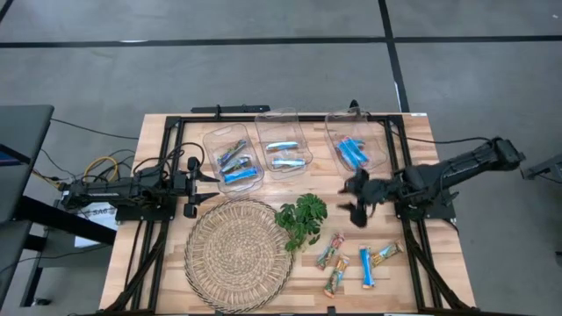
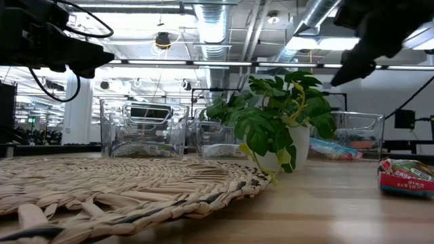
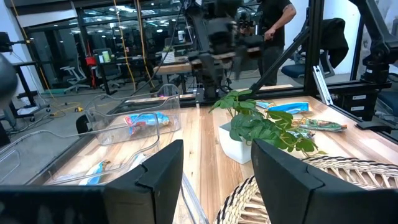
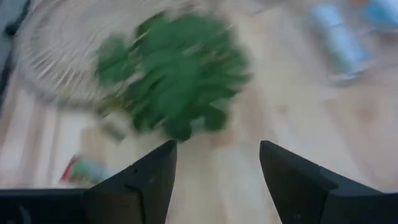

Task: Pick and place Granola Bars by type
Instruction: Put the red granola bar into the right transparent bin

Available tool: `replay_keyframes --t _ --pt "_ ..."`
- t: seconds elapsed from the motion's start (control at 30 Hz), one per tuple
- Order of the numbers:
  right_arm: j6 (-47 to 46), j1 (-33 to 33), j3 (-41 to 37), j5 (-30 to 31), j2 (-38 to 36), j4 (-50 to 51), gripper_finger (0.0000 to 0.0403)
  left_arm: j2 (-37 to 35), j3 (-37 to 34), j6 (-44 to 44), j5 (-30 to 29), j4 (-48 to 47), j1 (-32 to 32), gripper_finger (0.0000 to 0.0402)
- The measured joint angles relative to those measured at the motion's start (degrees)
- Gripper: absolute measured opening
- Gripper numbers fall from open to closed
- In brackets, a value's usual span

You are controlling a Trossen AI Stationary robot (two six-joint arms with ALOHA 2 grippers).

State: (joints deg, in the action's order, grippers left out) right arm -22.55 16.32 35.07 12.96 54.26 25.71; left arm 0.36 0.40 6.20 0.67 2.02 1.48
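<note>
Granola bars: tan and blue wrapped, loose on tabletop. Right pincer apart, empty; left pincer apart.

The left gripper is waiting, jaws apart and holding nothing, beside the woven mat at its far left edge. The right gripper is hanging above the desk, right of the mat, jaws spread and holding nothing.
</note>
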Motion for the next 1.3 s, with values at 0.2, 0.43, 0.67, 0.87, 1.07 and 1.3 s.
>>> replay_keyframes --t 0.2,0.43,0.67,0.87,1.07,1.3 --pt "2.0 6.1 0.0 -4.1 6.0 -0.1 0.0221 0.0 0.0 0.0 0.0 0.0 0.0 0.0183" --pt "8.2 9.9 2.6 -4.7 15.9 0.0 0.0221 0.0 0.0 0.0 0.0 0.0 0.0 0.0183" --pt "22.8 13.9 7.6 -5.4 24.4 0.5 0.0221 0.0 0.0 0.0 0.0 0.0 0.0 0.0183" --pt "31.3 16.8 11.5 -5.3 28.6 1.9 0.0221 0.0 0.0 0.0 0.0 0.0 0.0 0.0183" --pt "33.7 18.1 16.7 -5.3 32.6 6.9 0.022 0.0 0.0 0.0 0.0 0.0 0.0 0.0183" --pt "37.4 18.1 21.9 -3.5 37.6 13.2 0.022 0.0 0.0 0.0 0.0 0.0 0.0 0.0183"
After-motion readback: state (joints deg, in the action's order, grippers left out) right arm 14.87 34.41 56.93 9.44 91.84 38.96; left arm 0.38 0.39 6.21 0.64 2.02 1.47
